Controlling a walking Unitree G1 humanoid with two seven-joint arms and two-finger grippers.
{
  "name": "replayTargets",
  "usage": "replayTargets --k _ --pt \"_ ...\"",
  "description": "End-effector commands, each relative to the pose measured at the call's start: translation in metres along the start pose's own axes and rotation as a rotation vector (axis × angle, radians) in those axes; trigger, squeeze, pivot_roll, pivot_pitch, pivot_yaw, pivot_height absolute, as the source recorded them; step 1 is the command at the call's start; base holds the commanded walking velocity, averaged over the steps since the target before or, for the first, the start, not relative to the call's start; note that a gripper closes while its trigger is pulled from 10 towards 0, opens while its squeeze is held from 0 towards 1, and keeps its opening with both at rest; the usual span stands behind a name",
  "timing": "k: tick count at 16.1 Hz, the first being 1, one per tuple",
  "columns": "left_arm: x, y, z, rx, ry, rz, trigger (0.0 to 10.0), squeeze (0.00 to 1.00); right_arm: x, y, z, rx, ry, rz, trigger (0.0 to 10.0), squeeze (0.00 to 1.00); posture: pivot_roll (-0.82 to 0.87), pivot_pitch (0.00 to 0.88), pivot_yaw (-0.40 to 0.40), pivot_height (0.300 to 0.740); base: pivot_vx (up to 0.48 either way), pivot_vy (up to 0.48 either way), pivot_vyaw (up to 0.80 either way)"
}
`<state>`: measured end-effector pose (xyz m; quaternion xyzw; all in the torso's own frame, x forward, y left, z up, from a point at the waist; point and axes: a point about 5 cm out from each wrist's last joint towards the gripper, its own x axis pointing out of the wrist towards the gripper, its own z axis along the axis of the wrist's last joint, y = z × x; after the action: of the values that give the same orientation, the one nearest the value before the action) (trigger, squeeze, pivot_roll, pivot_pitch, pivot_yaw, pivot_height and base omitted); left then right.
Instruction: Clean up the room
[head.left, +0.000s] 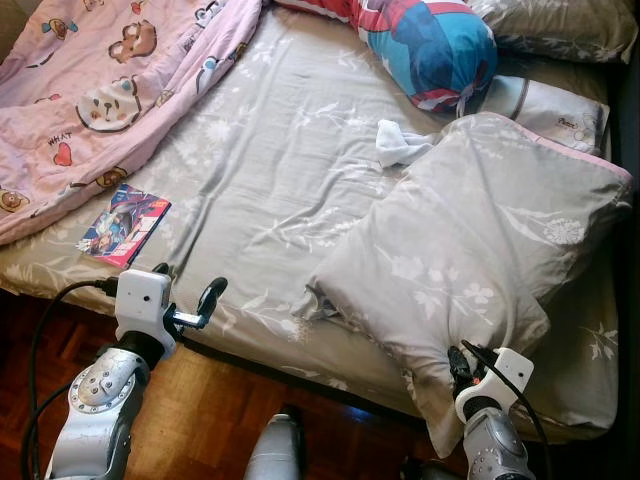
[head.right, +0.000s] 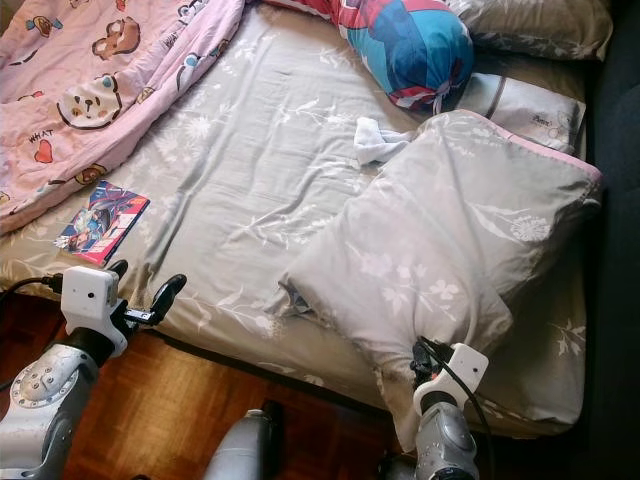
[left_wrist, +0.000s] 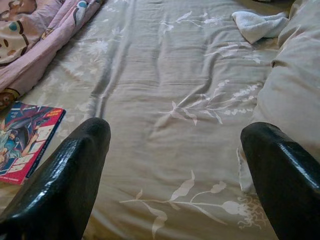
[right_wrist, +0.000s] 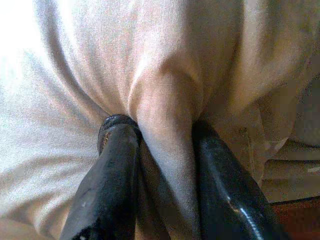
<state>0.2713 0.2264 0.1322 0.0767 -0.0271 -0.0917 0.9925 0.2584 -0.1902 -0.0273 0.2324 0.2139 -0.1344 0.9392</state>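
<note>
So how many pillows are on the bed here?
4: a large grey floral pillow at the near edge, pinched by the right tool; a blue-and-red bolster, a dark floral pillow and a pale one at the head. Others may be hidden.

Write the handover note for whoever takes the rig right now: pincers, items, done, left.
Right pincer: shut on a fold at the near corner of the grey pillow, which lies slanted across the bed.
Left pincer: open, at the bed's near edge, beside the comic book.
Done: nothing visibly put away.
Left: pillow to the head end, white cloth, comic book, pink blanket.
</note>
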Motion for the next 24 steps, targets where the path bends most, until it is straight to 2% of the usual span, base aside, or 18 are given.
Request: replayTargets --k 1,6,10,12,15,19,20,21,22,24 --pt "-0.005 0.005 -0.007 0.023 0.047 0.015 10.0 0.0 -0.013 -0.008 -0.032 0.002 0.13 -0.04 0.0 0.0 0.23 0.4 0.138 0.705 0.0 0.0 0.0" --pt "0.0 0.006 -0.008 0.033 0.047 0.016 10.0 0.0 -0.009 -0.012 -0.023 -0.014 0.097 -0.09 0.0 0.0 0.22 0.385 0.143 0.705 0.0 0.0 0.0" --pt "0.004 0.007 -0.009 0.031 0.042 0.022 10.0 0.0 -0.004 -0.021 -0.006 -0.019 0.048 -0.138 0.0 0.0 0.2 0.361 0.133 0.705 0.0 0.0 0.0" --pt "0.009 0.006 -0.01 0.028 0.04 0.026 10.0 0.0 0.0 -0.027 0.008 -0.038 0.013 -0.175 0.0 0.0 0.2 0.348 0.131 0.705 0.0 0.0 0.0" --pt "0.013 0.007 -0.012 0.026 0.036 0.034 10.0 0.0 0.004 -0.052 0.052 -0.061 -0.131 -0.291 0.0 0.0 0.18 0.325 0.126 0.705 0.0 0.0 0.0" --pt "0.017 0.008 -0.014 0.025 0.032 0.039 10.0 0.0 0.002 -0.072 0.088 -0.121 -0.245 -0.393 0.0 0.0 0.16 0.308 0.124 0.705 0.0 0.0 0.0" --pt "0.017 0.008 -0.014 0.025 0.031 0.04 10.0 0.0 0.0 -0.079 0.098 -0.139 -0.278 -0.429 2.8 0.0 0.15 0.307 0.124 0.705 0.0 0.0 0.0" --pt "0.018 0.008 -0.015 0.024 0.03 0.04 10.0 0.0 -0.003 -0.086 0.11 -0.211 -0.312 -0.468 10.0 0.0 0.14 0.305 0.125 0.705 0.0 0.0 0.0" --pt "0.019 0.007 -0.015 0.023 0.029 0.039 10.0 0.0 -0.006 -0.09 0.118 -0.263 -0.344 -0.503 10.0 0.0 0.14 0.305 0.127 0.705 0.0 0.0 0.0" --pt "0.02 0.007 -0.015 0.022 0.028 0.036 10.0 0.0 -0.013 -0.103 0.131 -0.295 -0.395 -0.576 10.0 0.0 0.14 0.302 0.131 0.705 0.0 0.0 0.0"
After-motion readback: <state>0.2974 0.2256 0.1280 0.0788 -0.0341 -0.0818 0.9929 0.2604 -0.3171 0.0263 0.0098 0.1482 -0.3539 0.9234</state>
